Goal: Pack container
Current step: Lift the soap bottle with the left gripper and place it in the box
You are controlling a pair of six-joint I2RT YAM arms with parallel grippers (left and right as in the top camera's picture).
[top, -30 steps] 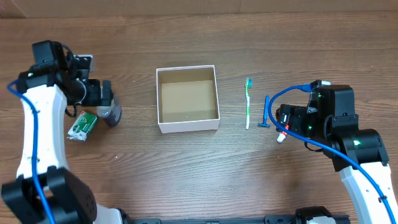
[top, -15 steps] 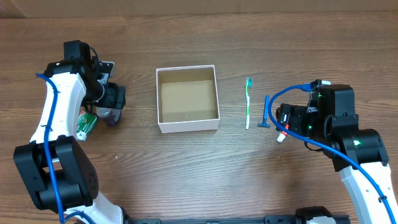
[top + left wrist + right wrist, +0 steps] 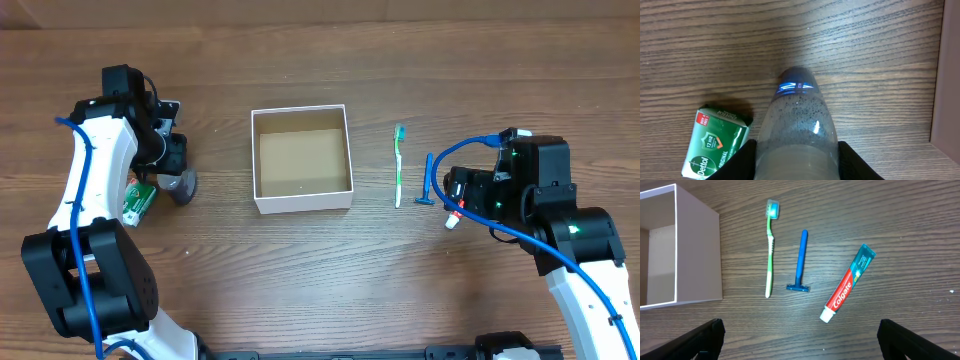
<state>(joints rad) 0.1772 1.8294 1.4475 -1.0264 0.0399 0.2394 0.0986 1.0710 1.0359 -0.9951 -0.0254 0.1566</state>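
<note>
we see container (image 3: pixel 300 204) square, no long axis, mouth up | left gripper (image 3: pixel 797 153) clamped on bottle (image 3: pixel 797 112) at container's 9 o'clock | right gripper (image 3: pixel 800 339) spread wide, empty

table (image 3: pixel 320 290) | container (image 3: pixel 300 204) | toothbrush (image 3: pixel 399 165) | razor (image 3: pixel 429 180) | toothpaste (image 3: pixel 847 283) | soap (image 3: pixel 715 147) | bottle (image 3: pixel 797 120)
</note>
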